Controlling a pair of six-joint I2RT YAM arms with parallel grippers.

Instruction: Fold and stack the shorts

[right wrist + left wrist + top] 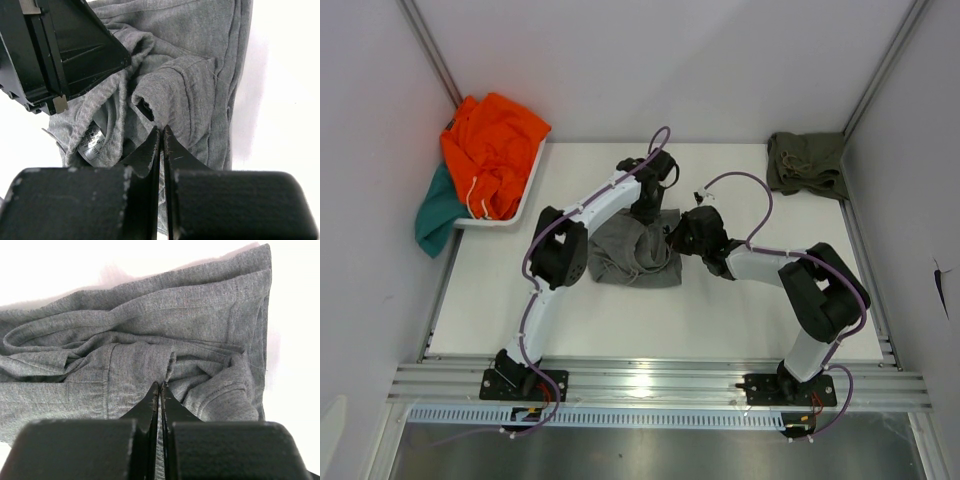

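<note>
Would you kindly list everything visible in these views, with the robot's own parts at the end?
grey shorts: one, grey, crumpled at the table's centre
olive shorts: one, olive green, far right corner
orange garment: one, orange, in the tray
teal garment: one, teal, spilling over the tray's left side
tray: one, white, far left corner
table: one, white
left tool: one, black, shut, seemingly pinching the grey shorts
right tool: one, black, likewise
</note>
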